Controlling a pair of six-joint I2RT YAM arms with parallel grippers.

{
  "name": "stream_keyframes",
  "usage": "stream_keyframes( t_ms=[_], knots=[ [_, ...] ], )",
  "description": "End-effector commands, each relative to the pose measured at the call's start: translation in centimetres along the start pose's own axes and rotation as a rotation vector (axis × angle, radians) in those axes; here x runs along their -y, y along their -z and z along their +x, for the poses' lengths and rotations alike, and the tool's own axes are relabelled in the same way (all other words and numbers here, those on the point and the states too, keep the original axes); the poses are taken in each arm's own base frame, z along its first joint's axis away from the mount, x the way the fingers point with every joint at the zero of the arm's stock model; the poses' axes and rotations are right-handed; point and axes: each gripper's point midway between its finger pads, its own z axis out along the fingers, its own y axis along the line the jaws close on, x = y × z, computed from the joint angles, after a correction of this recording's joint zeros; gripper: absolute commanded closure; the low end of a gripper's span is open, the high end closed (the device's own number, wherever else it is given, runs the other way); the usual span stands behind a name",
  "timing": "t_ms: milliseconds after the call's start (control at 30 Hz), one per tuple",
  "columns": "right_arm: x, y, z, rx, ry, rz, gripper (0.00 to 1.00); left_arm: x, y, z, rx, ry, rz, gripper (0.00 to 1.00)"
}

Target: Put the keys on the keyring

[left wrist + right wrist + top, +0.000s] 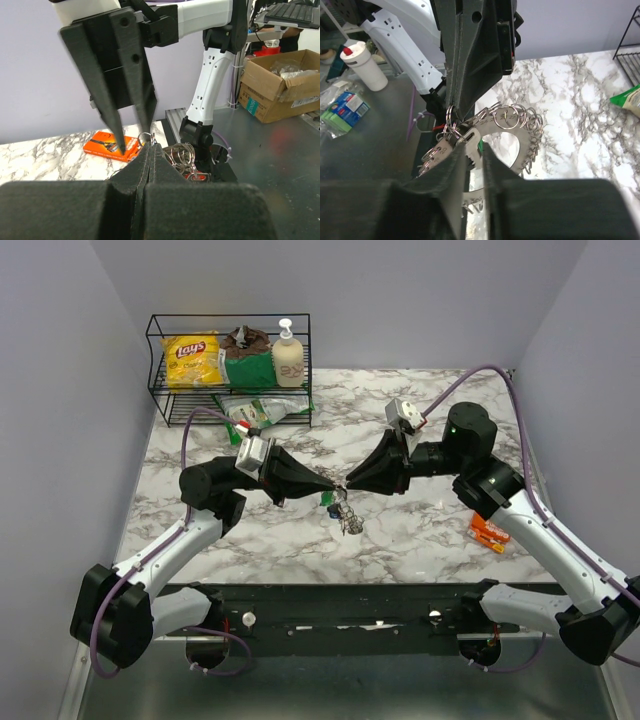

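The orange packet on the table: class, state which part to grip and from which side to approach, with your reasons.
Grip the orange packet across its narrow width, mid-length, coming straight down from above: it lies flat on the marble table, so likely only its long edges offer purchase.

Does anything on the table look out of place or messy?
A green packet sticks out of the rack's bottom shelf onto the table, askew. Nothing looks spilled.
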Motion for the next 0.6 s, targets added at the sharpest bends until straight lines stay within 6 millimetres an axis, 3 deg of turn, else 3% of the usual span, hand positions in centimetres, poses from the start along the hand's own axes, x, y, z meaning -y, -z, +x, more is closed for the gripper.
stream_keyframes(
  t_ms=[0,67,200,300,433,567],
  knots=[
    [-0.62,0.17,-1.28,0.018,0.030,-0.022,0.79,0.46,-0.33,-1.62,0.023,-0.067,0.028,1.00],
    [-0.58,0.23,-1.24,0.018,0.030,-0.017,0.83,0.50,-0.34,-1.64,0.021,-0.068,0.031,1.00],
    [-0.47,0.34,-0.91,0.016,0.027,-0.002,0.83,0.46,-0.34,-1.55,0.018,-0.064,0.032,1.00],
    [-0.28,0.44,-0.71,0.016,0.028,0.018,0.76,0.43,-0.33,-1.53,0.015,-0.063,0.034,1.00],
    [-0.22,0.60,-0.87,0.020,0.040,0.033,0.55,0.45,-0.32,-1.44,0.010,-0.053,0.036,1.00],
    [-0.49,0.38,-0.93,0.017,0.033,0.000,0.52,0.47,-0.33,-1.29,0.010,-0.043,0.037,1.00]
  ],
)
